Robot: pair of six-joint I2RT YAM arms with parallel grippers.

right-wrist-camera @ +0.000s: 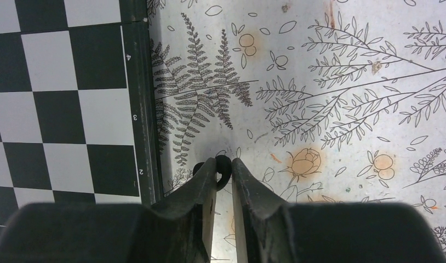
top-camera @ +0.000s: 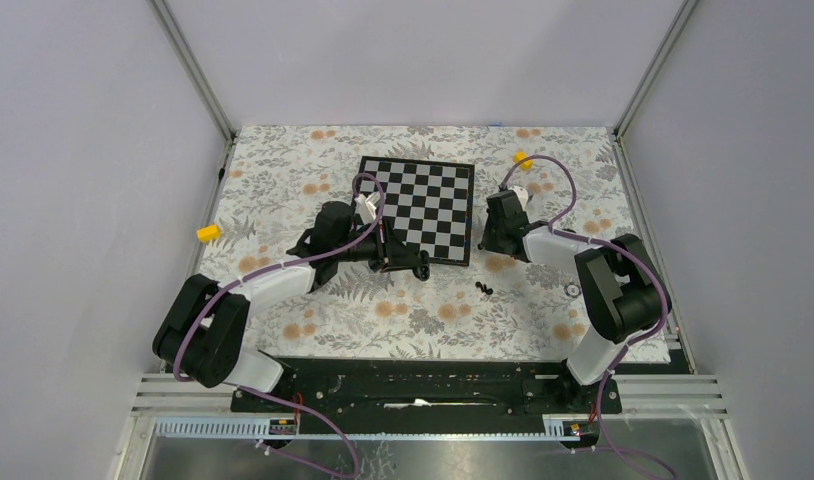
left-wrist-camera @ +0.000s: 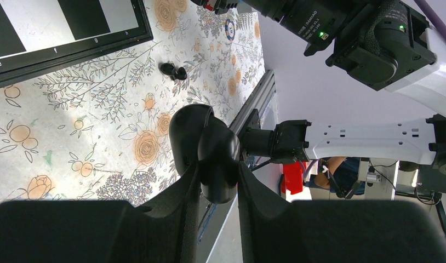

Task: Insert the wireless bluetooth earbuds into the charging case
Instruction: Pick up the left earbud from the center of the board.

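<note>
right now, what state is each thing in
charging case: clamped in left gripper
left gripper: shut on charging case
right gripper: shut on one earbud
other earbud: lying loose on the table, not in case

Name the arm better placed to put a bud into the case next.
Right, likely: the right gripper pinches a bud, while the left gripper is tied up holding the case.

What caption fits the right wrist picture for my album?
The right gripper pinches a tiny black earbud beside the chessboard edge, over the flowery tablecloth.
</note>
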